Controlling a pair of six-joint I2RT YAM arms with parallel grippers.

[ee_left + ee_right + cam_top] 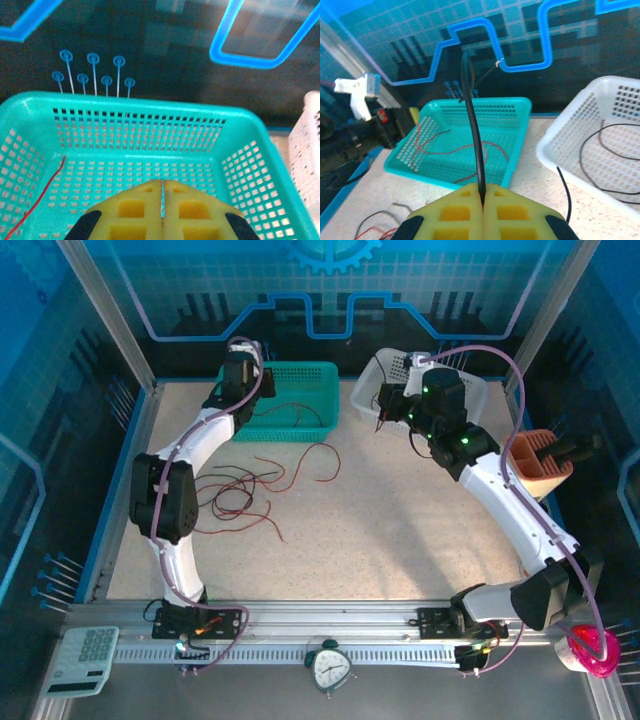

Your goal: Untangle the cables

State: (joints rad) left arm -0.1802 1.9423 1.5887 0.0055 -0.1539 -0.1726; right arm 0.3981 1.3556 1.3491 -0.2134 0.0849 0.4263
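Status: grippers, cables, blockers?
Left gripper shut on red cable over teal basket. Right gripper shut on black cable beside white basket. Other cables tangled on table. No obstruction seen.

Teal basket with grid holes; white basket perforated alike; cables dark red and black; desk speckled beige.

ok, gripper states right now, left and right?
Left gripper: closed on a red cable.
Right gripper: closed on a black cable.
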